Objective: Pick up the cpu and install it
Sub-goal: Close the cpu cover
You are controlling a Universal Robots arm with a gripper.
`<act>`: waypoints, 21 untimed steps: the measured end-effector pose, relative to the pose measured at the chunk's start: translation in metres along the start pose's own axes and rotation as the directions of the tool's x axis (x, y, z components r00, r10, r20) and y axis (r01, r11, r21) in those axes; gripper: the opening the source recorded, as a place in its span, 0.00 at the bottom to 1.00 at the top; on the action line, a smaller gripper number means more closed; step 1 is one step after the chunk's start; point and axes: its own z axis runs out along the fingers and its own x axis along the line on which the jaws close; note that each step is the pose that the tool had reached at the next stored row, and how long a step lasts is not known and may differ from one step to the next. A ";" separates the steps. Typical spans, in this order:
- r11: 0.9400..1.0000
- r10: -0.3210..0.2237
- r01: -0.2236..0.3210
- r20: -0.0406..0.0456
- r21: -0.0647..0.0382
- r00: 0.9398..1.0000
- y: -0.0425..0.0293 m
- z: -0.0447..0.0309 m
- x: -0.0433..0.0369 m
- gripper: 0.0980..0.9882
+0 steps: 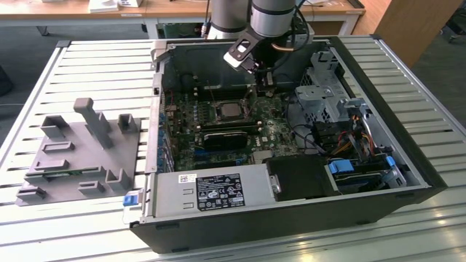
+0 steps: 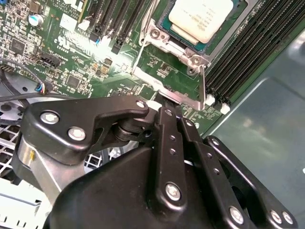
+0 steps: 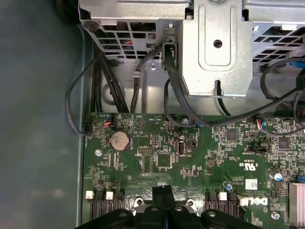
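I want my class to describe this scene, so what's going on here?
A robot arm reaches down into an open computer case on a slatted table. Its gripper, fingers closed together, hangs low over the motherboard, right beside the socket. The cpu already lies in that socket. A grey tray sits outside the case, on the exterior view's left.

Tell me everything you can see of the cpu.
The cpu is a flat square chip with a pale silver metal top and a thin darker rim. It lies flat in its socket on the green motherboard, framed by a shiny metal bracket, with black memory slots on two sides. The end effector hangs beside the socket, off the chip; nothing grips it.
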 end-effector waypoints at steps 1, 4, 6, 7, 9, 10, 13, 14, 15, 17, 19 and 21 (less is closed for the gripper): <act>1.000 0.000 0.000 0.000 0.000 1.000 -0.0004 0.0000 0.0000 0.01; 1.000 0.000 0.000 0.000 0.000 1.000 -0.0020 0.0000 0.0000 0.01; 1.000 0.000 0.000 0.000 0.000 1.000 -0.0041 -0.0001 0.0000 0.01; 1.000 0.000 0.000 -0.001 0.000 1.000 -0.0052 -0.0002 0.0001 0.01; 1.000 0.000 0.000 -0.002 0.000 1.000 -0.0078 -0.0007 0.0001 0.01; 1.000 0.000 0.000 -0.002 0.000 1.000 -0.0092 -0.0009 0.0001 0.01; 1.000 0.000 0.000 -0.003 0.000 1.000 -0.0139 -0.0012 0.0001 0.01; 1.000 0.000 0.000 -0.003 0.000 1.000 -0.0160 -0.0013 0.0001 0.01; 1.000 0.000 0.000 -0.003 0.000 1.000 -0.0180 -0.0014 0.0001 0.01; 1.000 0.000 0.000 -0.003 0.000 1.000 -0.0212 -0.0015 0.0001 0.01; 1.000 0.000 0.000 -0.003 0.000 1.000 -0.0236 -0.0014 0.0002 0.01; 1.000 0.000 0.000 -0.003 0.000 1.000 -0.0257 -0.0003 0.0002 0.01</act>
